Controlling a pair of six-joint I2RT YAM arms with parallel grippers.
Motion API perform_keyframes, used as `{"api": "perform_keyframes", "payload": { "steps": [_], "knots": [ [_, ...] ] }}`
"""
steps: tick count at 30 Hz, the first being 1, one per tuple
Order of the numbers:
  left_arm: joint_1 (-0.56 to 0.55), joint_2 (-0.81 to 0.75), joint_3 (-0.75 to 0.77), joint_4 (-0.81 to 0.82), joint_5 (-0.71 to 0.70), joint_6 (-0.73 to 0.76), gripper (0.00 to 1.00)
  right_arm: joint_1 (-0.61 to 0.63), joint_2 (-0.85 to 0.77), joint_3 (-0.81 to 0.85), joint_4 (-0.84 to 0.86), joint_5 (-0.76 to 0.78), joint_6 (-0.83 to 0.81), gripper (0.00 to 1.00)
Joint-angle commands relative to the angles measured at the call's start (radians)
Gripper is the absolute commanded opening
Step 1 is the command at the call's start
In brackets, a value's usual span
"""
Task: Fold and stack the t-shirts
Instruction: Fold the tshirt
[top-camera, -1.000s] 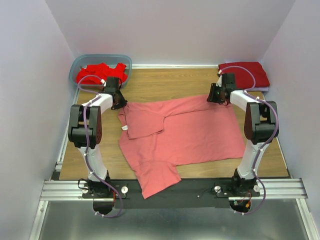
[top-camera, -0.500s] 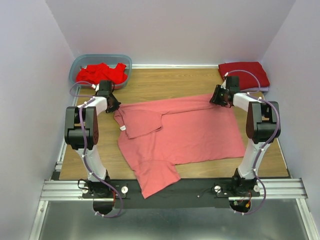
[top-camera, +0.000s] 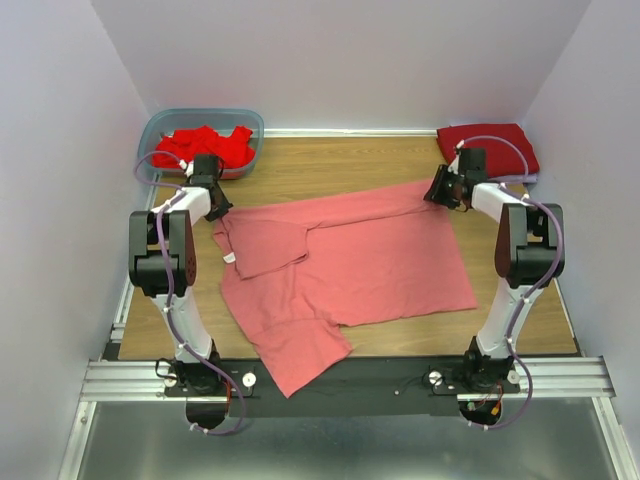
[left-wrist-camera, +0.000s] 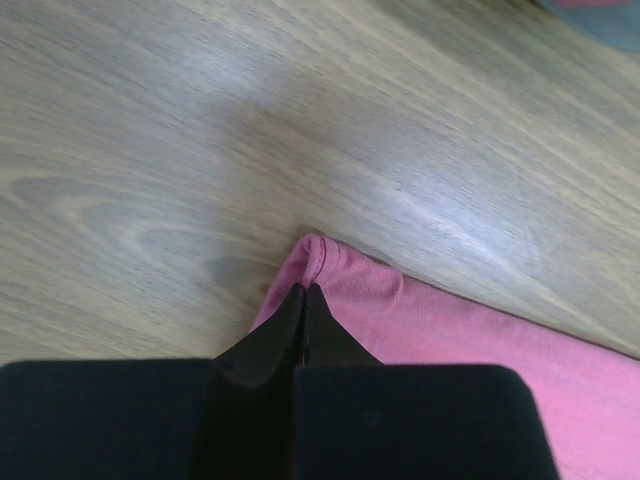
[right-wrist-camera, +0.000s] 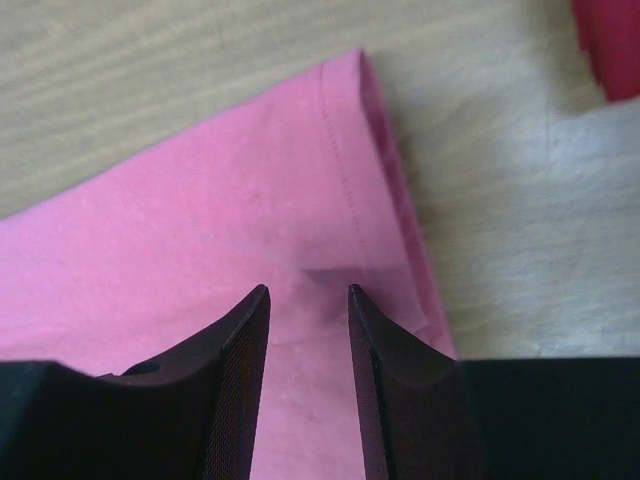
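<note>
Well, a big salmon-pink t-shirt (top-camera: 350, 265) lies spread out in the middle of the wooden table (top-camera: 340, 165). It is not flat all over. One sleeve is folded in on top of the shirt on the left side. The other sleeve sticks out toward the near edge of the table and lies partly on the black bar there. A small white tag shows by the folded sleeve.

The left gripper (top-camera: 215, 208) is down at the far left corner of the pink shirt. Its two black fingers are pressed tight together, and they pinch the hem of the shirt right at that corner. The cloth is bunched up a little at the tips.

The right gripper (top-camera: 440, 192) is at the far right corner of the same shirt. Its fingers stand apart with a gap between them, and pink cloth shows in the gap. I cannot tell if they touch the cloth.

A blue-grey tub (top-camera: 200, 113) sits in the far left corner with bright red t-shirts (top-camera: 205, 147) heaped inside. A folded dark red t-shirt (top-camera: 495, 145) lies in the far right corner.
</note>
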Motion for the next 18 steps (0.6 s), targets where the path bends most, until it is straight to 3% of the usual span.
{"api": "perform_keyframes", "payload": {
  "steps": [1,6,13,18],
  "knots": [
    [0.01,0.025,0.028,-0.034,-0.074,0.056,0.03,-0.013,-0.009,0.073,-0.013,0.005,-0.001,0.44],
    [0.011,0.028,0.031,-0.041,-0.099,0.061,0.03,-0.016,0.06,0.096,-0.012,-0.038,0.022,0.41],
    [0.013,0.05,0.054,-0.058,-0.123,0.061,0.03,-0.055,0.108,0.041,0.007,-0.034,0.059,0.24],
    [0.014,0.097,0.122,-0.089,-0.142,0.073,0.03,-0.109,0.085,-0.04,0.027,-0.015,0.125,0.22]
  ]
}}
